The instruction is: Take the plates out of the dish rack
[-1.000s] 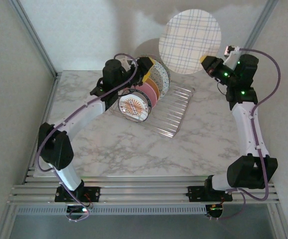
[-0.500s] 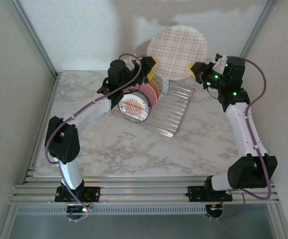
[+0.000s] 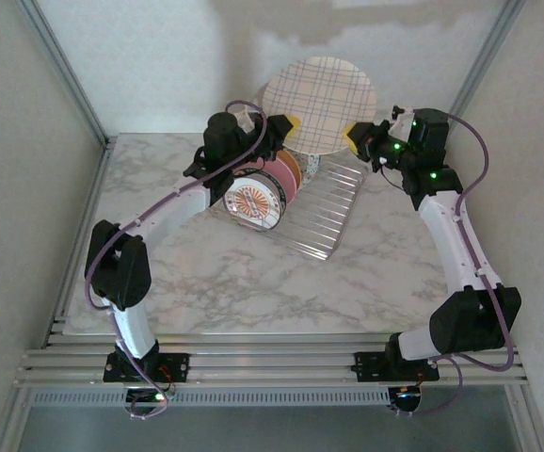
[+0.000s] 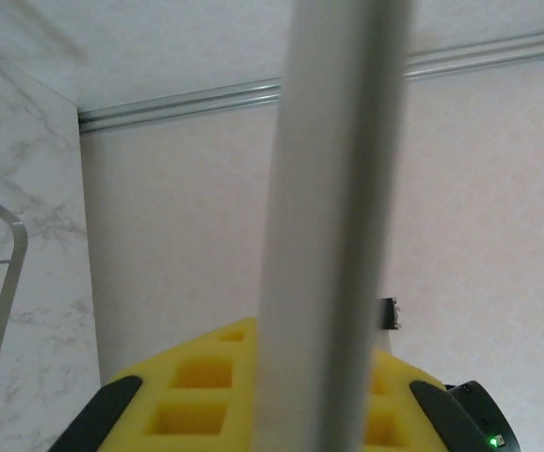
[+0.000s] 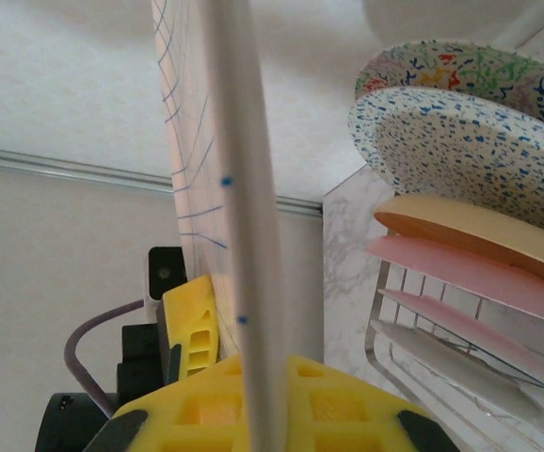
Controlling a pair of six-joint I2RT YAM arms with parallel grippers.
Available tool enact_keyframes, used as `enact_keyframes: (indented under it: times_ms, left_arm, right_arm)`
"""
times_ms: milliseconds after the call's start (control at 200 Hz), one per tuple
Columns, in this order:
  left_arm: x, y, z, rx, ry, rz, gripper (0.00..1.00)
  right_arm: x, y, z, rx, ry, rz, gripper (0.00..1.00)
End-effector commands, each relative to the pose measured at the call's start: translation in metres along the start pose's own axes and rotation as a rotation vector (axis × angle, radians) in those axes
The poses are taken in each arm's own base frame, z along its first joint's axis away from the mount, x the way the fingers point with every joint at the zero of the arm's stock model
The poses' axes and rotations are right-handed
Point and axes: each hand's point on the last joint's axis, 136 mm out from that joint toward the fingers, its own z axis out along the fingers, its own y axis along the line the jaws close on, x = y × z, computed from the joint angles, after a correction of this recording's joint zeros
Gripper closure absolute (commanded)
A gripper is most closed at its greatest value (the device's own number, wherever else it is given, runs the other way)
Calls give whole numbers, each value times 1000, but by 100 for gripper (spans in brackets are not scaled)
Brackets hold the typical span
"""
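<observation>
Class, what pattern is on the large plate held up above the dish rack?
The large plate is off-white with crossing thin purple lines; best in top external view.

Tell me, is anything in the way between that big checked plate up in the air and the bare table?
Partly. The left pincer and right pincer grip the checked plate above the dish rack, where other plates stand beneath it. The table right of the rack looks free.
</observation>
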Motion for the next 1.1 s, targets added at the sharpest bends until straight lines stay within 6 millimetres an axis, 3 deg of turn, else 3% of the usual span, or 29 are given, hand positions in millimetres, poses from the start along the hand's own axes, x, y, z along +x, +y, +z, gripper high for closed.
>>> enact_keyframes:
  times_ms: [0, 50, 140, 220, 360, 541, 811, 946, 1096]
  left_arm:
    - [6, -19, -2, 35, 13, 59, 100]
    - [4, -25, -6, 46, 9, 64, 100]
    - [-6, -35, -17, 68, -17, 61, 100]
    - [-21, -46, -30, 96, -49, 55, 100]
    - [-54, -58, -61, 116, -120, 54, 100]
    - [-103, -43, -108, 69, -249, 50, 100]
    - [-167, 30, -199, -98, -522, -16, 100]
    - [-184, 74, -242, -176, -635, -53, 100]
    - [-194, 125, -276, -257, -716, -95, 100]
  right_arm:
    - [4, 27, -2, -47, 1, -99, 100]
    - [3, 28, -4, -37, -9, -107, 95]
    - [0, 33, -9, -26, -40, -139, 63]
    - [-1, 37, -16, 0, -71, -179, 46]
    - [0, 42, -26, 47, -102, -263, 41]
    - [9, 70, -36, -3, -181, -484, 39]
    - [79, 135, -40, -227, -198, -977, 33]
    - [117, 142, -31, -222, -168, -1191, 29]
    - [145, 143, -13, -164, -116, -1325, 22]
